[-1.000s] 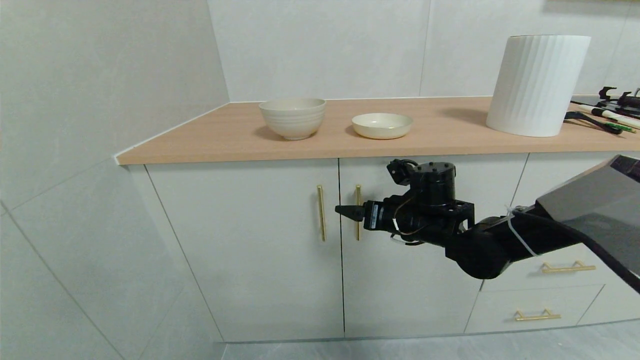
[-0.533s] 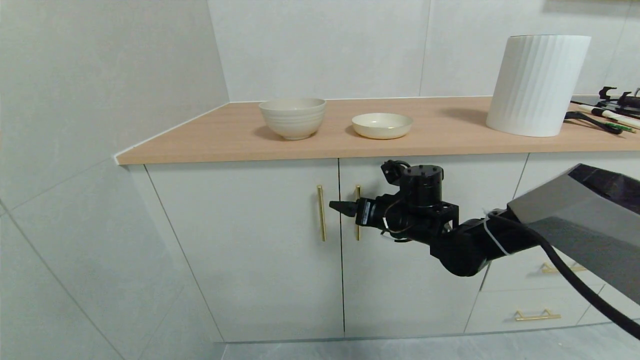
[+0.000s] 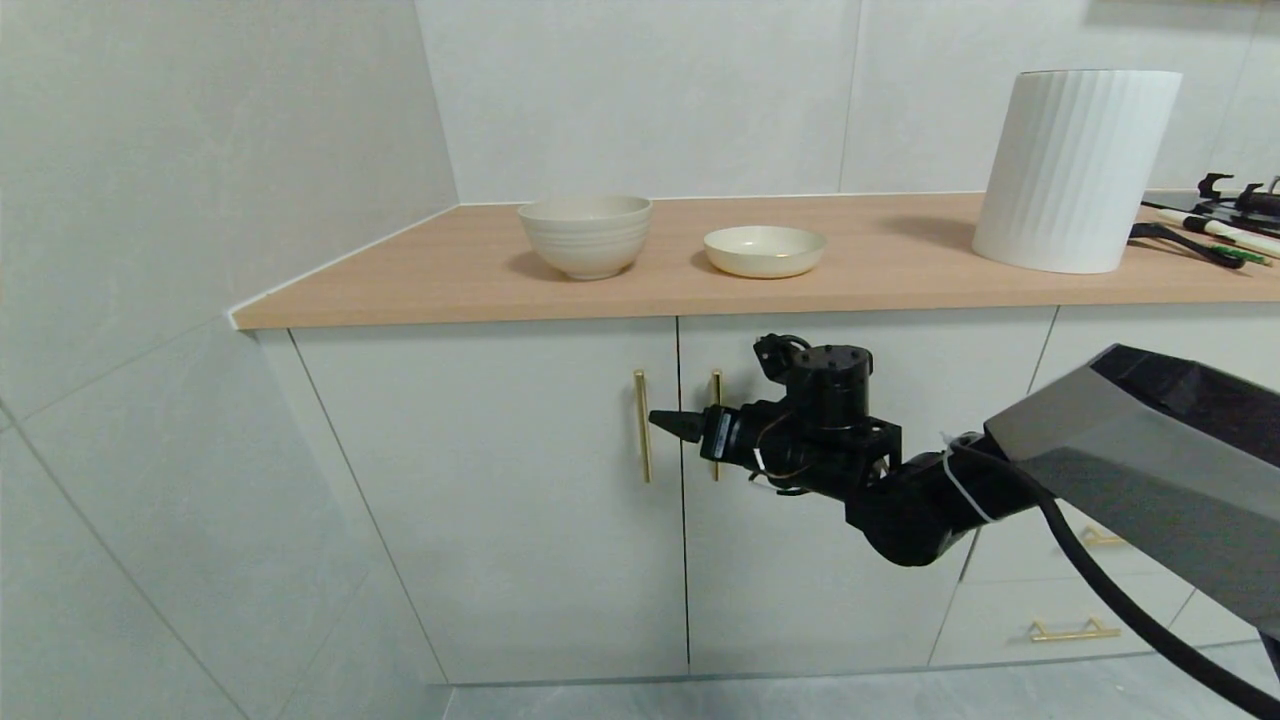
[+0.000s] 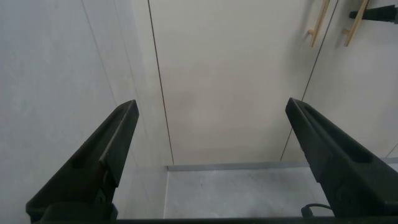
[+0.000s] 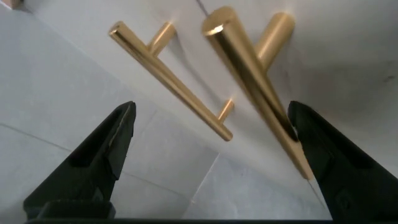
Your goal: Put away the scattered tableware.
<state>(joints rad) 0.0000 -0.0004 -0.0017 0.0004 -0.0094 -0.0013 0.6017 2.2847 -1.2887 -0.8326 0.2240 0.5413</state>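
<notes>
1. On the countertop (image 3: pixel 450 285), the bowl (image 3: pixel 585 235) sat left and the shallow dish (image 3: pixel 764 250) right, neither stowed yet.
2. Below, the right gripper (image 3: pixel 672 424) hung close before the left handle (image 3: pixel 642 425) and right handle (image 3: pixel 716 388), probably to open the cabinet (image 3: pixel 500 480) for storage.
3. Right wrist view showed its jaws wide, empty, handles just ahead; head view gave it side-on.
4. Left wrist view: left gripper (image 4: pixel 211 155) spread wide, empty, facing the cabinet low down.

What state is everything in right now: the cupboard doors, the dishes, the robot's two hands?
Left cabinet door: shut.
Right cabinet door: shut.
Lower drawer: shut.
Bowl: upright on the counter.
Dish: upright, empty, beside the bowl.
Right hand: open, at the door handles, holding nothing.
Left hand: open, empty.
</notes>
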